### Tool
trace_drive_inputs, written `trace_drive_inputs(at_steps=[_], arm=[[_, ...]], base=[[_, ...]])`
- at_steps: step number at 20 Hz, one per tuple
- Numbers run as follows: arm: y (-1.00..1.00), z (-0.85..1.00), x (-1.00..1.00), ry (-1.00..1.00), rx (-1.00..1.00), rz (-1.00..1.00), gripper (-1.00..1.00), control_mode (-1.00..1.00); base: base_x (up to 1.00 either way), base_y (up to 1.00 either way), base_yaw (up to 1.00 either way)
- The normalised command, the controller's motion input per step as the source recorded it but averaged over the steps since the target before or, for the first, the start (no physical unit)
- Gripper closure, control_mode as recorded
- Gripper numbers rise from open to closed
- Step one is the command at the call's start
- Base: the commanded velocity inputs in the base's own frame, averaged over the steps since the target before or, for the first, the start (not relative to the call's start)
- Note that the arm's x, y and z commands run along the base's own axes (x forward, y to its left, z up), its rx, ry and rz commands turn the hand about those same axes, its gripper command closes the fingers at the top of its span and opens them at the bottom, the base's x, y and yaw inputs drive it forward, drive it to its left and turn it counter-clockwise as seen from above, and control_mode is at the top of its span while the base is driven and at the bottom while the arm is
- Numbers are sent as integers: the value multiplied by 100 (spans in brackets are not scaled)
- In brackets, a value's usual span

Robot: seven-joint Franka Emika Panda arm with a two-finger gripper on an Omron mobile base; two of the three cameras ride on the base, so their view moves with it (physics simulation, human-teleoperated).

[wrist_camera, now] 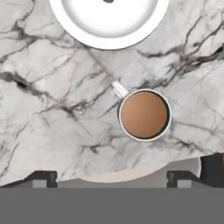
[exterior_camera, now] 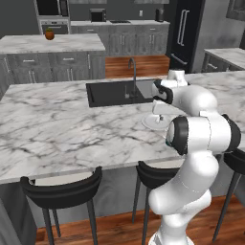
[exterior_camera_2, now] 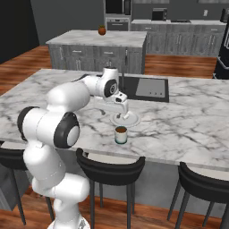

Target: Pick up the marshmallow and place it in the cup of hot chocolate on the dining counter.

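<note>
Left base view: the white jointed arm rises from the lower right and bends over the long white grey-veined marble worktop (exterior_camera: 57, 129). Its hand (exterior_camera: 159, 114) hangs high up on the near side of the flat round white plate (exterior_camera: 152, 123), whose rim shows just past the elbow. Behind them lie the black rectangular sink (exterior_camera: 112, 92) and the dark curved tap (exterior_camera: 132, 72). Black round-seated bar stools (exterior_camera: 62, 191) stand along the near edge of the worktop. A small orange-brown round object (exterior_camera: 50, 34) sits on the smaller marble island (exterior_camera: 52, 44) with grey cabinets, further back.

Right base view: the hand (exterior_camera_2: 123, 108) is poised high up, nearer the front edge than the plate (exterior_camera_2: 130, 120). The small cylindrical white mug with a teal-blue band and brown liquid (exterior_camera_2: 120, 134) stands upright on the worktop (exterior_camera_2: 192, 125), just beside the plate on its near side, close to the front edge. Whether the fingers are parted or closed cannot be told here.

Hand view: looking straight down, the mug (wrist_camera: 144, 114) lies near centre with its white handle toward upper left, apart from the plate (wrist_camera: 109, 26) at the top. The marshmallow cannot be made out. The two dark fingertips (wrist_camera: 41, 178) stand wide apart at the bottom, so the hand is spread with nothing visible between them.
</note>
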Motion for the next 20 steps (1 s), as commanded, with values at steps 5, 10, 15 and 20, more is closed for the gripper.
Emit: trace_drive_inputs(at_steps=[5,10,15,20], arm=[[0,-26,46,0,0,-6,-100,-100],[0,-23,55,0,0,-7,-100,-100],[-11,-30,52,0,0,-3,-100,-100],[-26,-27,42,0,0,0,-100,-100]], base=[[0,0,0],[0,0,0],[0,0,0],[0,0,0]])
